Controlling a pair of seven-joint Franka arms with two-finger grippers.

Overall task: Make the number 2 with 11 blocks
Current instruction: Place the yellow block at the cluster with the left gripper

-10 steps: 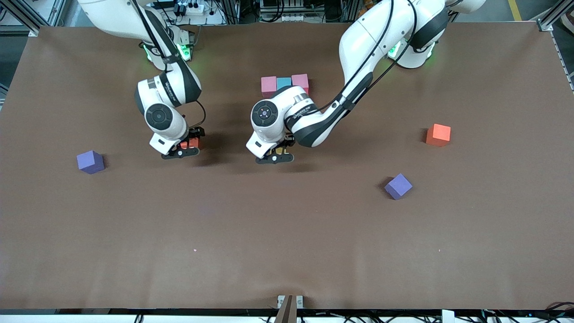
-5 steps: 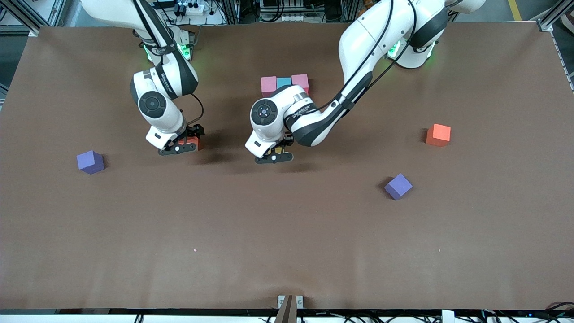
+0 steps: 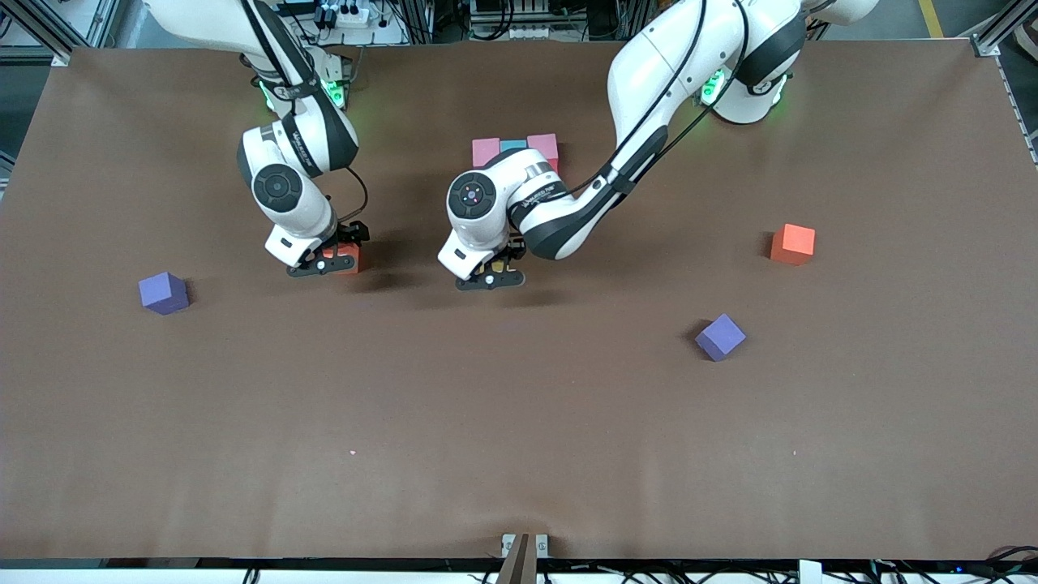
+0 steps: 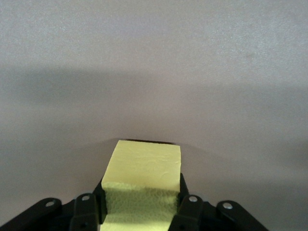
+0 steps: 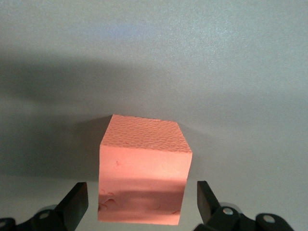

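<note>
Digit: only a row of three blocks shows, pink, blue, pink, near the bases; most remains.
Left gripper: clenched on yellow cube, over the table just below that row.
Right gripper: released, straddling red cube.
Loose: two purple, one orange.

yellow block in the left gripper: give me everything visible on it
The yellow block is a pale yellow matte cube, foam-like, with a finely pebbled face toward the wrist camera and a smoother, slightly creased face next to it. The left gripper is shut on it, a black finger pressing each side. In the front view only a sliver shows under the wrist, over bare brown table, nearer the front camera than the pink and blue row.
</note>
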